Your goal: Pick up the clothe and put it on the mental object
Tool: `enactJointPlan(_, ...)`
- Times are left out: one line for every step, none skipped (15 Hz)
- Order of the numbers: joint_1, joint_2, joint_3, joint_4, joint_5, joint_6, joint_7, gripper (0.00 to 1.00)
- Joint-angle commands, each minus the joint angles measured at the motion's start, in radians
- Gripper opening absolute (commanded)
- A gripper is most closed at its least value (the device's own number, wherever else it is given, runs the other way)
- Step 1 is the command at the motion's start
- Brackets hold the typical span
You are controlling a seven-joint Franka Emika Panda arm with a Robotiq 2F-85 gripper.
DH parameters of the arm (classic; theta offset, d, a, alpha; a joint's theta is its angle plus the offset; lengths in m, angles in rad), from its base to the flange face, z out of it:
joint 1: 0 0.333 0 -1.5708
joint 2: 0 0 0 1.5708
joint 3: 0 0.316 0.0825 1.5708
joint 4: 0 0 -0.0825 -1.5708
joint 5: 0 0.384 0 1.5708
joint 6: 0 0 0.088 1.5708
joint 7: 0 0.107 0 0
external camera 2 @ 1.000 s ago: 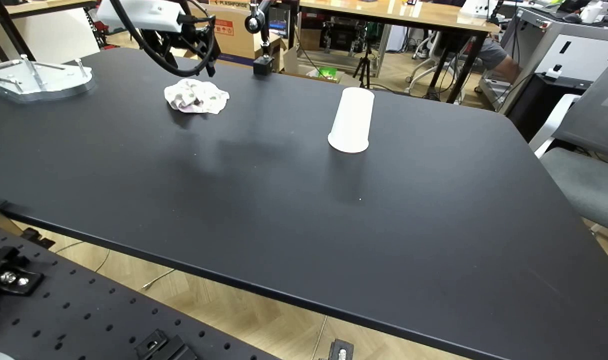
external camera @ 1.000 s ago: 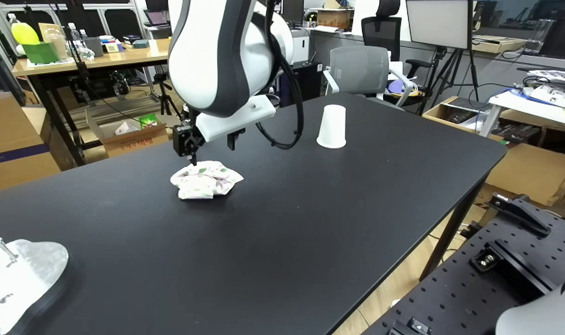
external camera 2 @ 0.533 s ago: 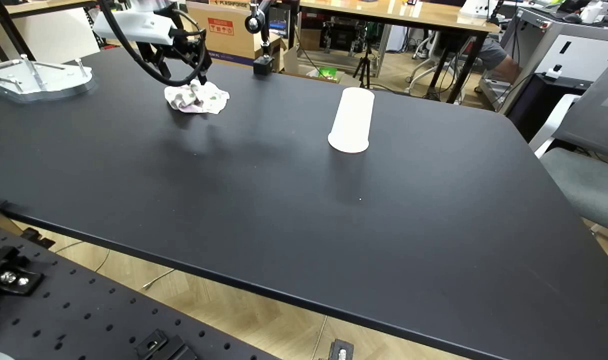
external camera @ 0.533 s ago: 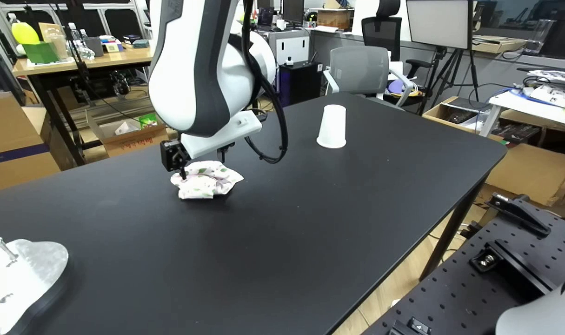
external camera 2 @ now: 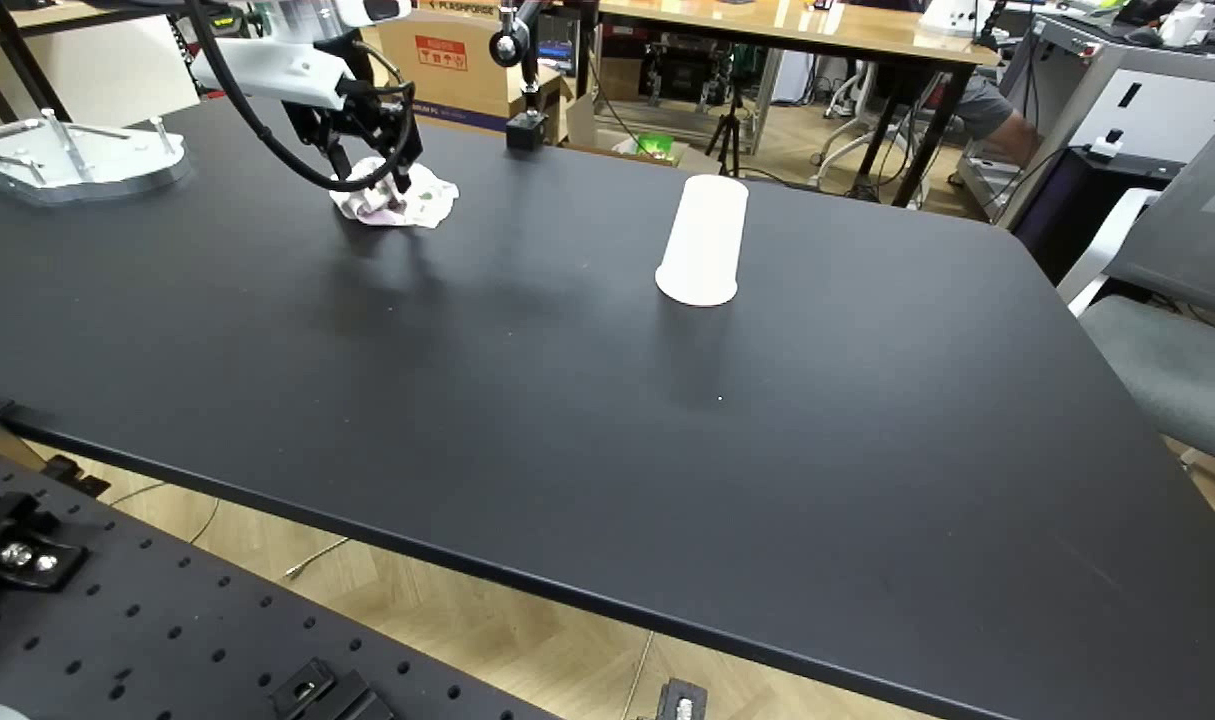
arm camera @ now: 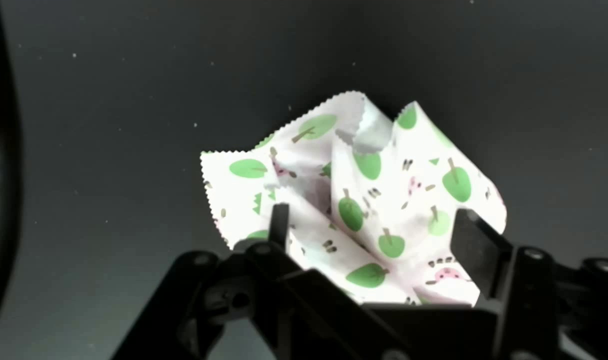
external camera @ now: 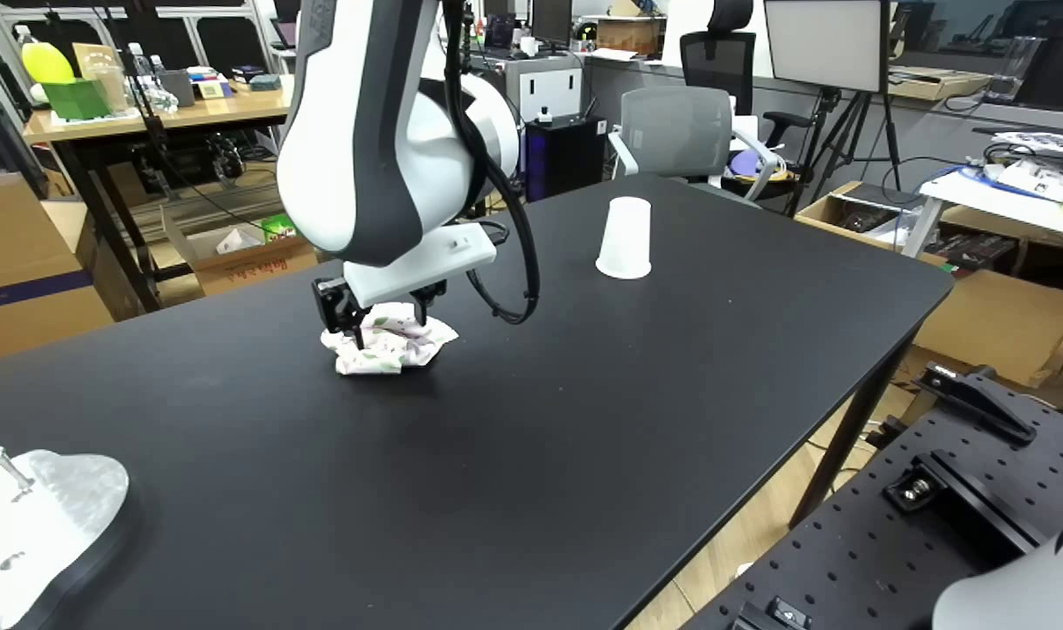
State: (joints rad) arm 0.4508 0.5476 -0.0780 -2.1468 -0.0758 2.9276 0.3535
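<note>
The cloth (external camera: 393, 348) is a crumpled white piece with green leaf and pink prints. It lies on the black table in both exterior views (external camera 2: 429, 200) and fills the middle of the wrist view (arm camera: 364, 200). My gripper (external camera: 391, 332) is low over the cloth, pointing down, with its fingers apart on either side of the cloth's middle. In the wrist view the gripper (arm camera: 374, 220) is open with cloth between and below the fingertips. Whether the tips touch the cloth I cannot tell. The metal object (external camera: 80, 490) is a flat silvery plate with upright pegs, also in an exterior view (external camera 2: 112, 150).
A white paper cup (external camera: 625, 238) stands upside down on the table, also in an exterior view (external camera 2: 704, 240). A small black stand (external camera 2: 525, 130) is at the table's far edge. A perforated mounting plate (external camera: 846, 534) adjoins the table's near side.
My gripper has come down from above the cloth to close around it, first shifting toward the metal plate's side. The fingers now look slightly closer together. The cloth has not moved.
</note>
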Motion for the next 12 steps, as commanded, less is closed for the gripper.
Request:
enactJointPlan(-0.039,0.007,0.038,0.022,0.029,-0.026,-0.014,0.53)
enactJointPlan(-0.048,0.007,0.046,0.021,0.039,-0.026,-0.017,0.45)
enactJointPlan(-0.055,0.004,0.054,0.019,0.046,-0.026,-0.02,0.38)
enactJointPlan(-0.064,-0.002,0.064,0.016,0.053,-0.028,-0.022,0.32)
enactJointPlan(-0.073,-0.007,0.074,0.013,0.062,-0.03,-0.025,0.25)
enactJointPlan(-0.086,-0.018,0.087,0.008,0.074,-0.037,-0.031,0.18)
enactJointPlan(-0.098,-0.028,0.1,0.004,0.086,-0.045,-0.036,0.1)
enactJointPlan(-0.115,-0.043,0.117,-0.003,0.103,-0.059,-0.045,0.04)
enactJointPlan(-0.13,-0.059,0.131,-0.01,0.118,-0.077,-0.049,0.01)
enactJointPlan(-0.149,-0.079,0.15,-0.017,0.137,-0.099,-0.058,0.0)
enactJointPlan(-0.163,-0.097,0.162,-0.021,0.152,-0.123,-0.064,0.0)
enactJointPlan(-0.177,-0.118,0.175,-0.024,0.168,-0.148,-0.067,0.0)
